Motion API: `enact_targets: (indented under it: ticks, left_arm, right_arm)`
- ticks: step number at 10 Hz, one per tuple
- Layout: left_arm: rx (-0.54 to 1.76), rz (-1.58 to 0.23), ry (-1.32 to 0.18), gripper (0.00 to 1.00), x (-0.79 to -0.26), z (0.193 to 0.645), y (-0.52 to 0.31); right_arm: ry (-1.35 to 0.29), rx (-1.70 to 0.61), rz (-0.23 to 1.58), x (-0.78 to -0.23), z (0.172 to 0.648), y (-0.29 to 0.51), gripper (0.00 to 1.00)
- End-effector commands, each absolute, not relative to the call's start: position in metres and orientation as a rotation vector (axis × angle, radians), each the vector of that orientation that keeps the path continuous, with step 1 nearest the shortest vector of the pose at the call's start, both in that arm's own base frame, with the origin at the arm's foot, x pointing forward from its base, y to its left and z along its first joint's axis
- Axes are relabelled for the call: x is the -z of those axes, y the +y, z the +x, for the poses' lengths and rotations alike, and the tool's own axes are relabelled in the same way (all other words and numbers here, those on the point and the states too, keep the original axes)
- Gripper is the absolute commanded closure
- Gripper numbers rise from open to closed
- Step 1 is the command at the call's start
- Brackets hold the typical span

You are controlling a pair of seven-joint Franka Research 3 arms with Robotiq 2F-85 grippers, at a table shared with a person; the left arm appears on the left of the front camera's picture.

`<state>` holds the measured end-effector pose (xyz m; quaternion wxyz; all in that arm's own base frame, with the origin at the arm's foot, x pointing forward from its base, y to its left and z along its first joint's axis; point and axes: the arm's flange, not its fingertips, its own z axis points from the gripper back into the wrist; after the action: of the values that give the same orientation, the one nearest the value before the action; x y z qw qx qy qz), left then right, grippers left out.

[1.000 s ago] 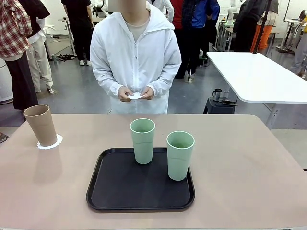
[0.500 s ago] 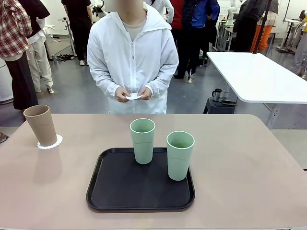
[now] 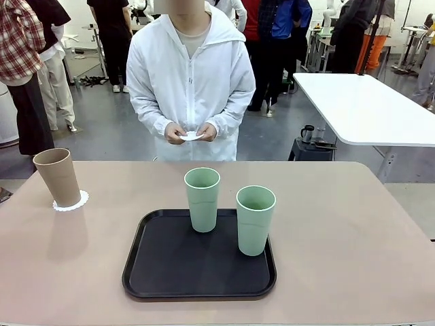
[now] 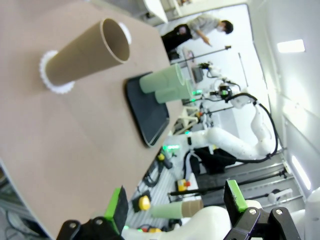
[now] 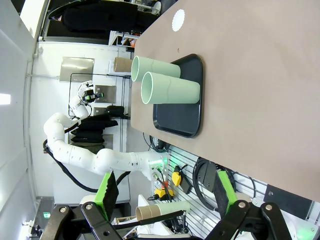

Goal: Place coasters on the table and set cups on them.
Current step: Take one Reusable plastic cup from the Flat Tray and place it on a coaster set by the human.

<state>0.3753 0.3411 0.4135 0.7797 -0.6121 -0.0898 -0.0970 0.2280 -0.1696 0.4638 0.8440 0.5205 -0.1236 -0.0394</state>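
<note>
A tan-brown cup stands upright on a white lacy coaster at the far left of the beige table. Two pale green cups stand upright on a black tray at mid-table. Across the table, a person holds another white coaster in both hands at waist height. The left wrist view has the tan cup on its coaster, and my left gripper is open and empty. My right gripper is open and empty too, well back from the green cups.
A white table stands behind at the right, with people walking farther off. The beige top is bare to the right of the tray and in front of the tan cup. A white scalloped disc lies near the table's far corner.
The person has swayed slightly, still holding the coaster in both hands. Cups, tray and grippers have not moved.
</note>
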Motion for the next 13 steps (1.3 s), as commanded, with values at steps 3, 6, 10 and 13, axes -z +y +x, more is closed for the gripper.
enact_targets:
  ticks: [3, 6, 10, 13]
  left_arm:
    - [0.204, -1.322, -0.194, 0.00, -0.413, 0.374, 0.341]
    - [0.204, -1.322, -0.194, 0.00, -0.413, 0.374, 0.341]
    - [0.204, -1.322, -0.194, 0.00, -0.413, 0.374, 0.341]
    - [0.204, -1.322, -0.194, 0.00, -0.413, 0.374, 0.341]
  right_arm:
    - [-0.266, 0.080, 1.111, -0.464, 0.228, -0.170, 0.00]
    - [-0.266, 0.080, 1.111, -0.464, 0.228, -0.170, 0.00]
    - [-0.414, -0.208, 0.771, -0.540, 0.289, -0.161, 0.00]
    - [-0.471, -0.411, 0.478, -0.590, 0.315, -0.107, 0.00]
